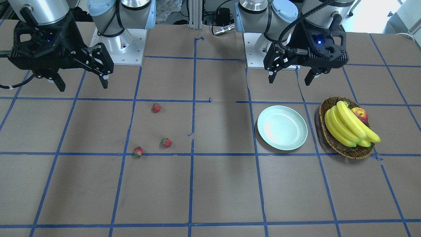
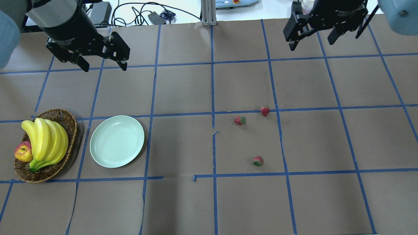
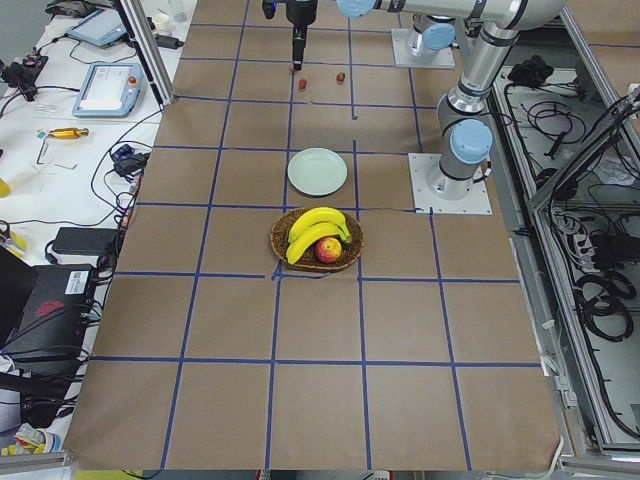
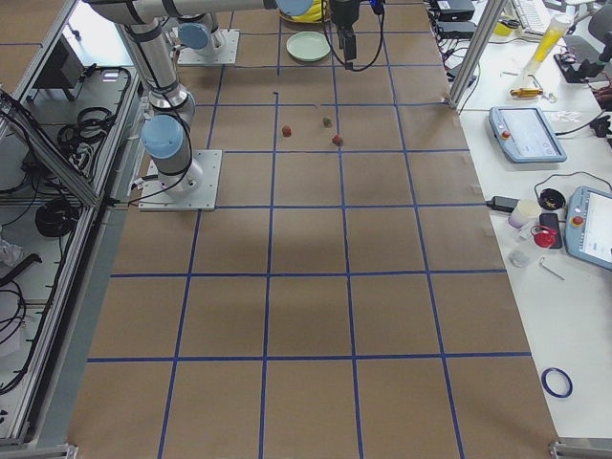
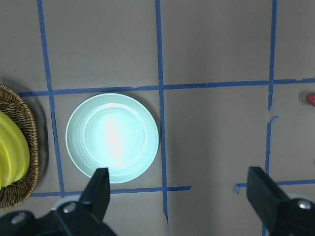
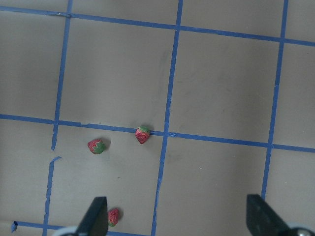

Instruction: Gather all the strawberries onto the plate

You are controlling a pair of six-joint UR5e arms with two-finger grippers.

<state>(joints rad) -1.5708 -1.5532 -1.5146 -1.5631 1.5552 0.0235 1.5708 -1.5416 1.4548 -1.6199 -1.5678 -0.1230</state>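
Note:
Three strawberries lie apart on the brown table on my right side: one, one and one nearer me. They also show in the right wrist view. The pale mint plate sits empty on my left side and shows in the left wrist view. My left gripper is open and empty, held high over the table. My right gripper is open and empty, held high over the table.
A brown wicker basket with a bunch of bananas and an apple stands just left of the plate. Blue tape lines grid the table. The arm bases stand at the near edge.

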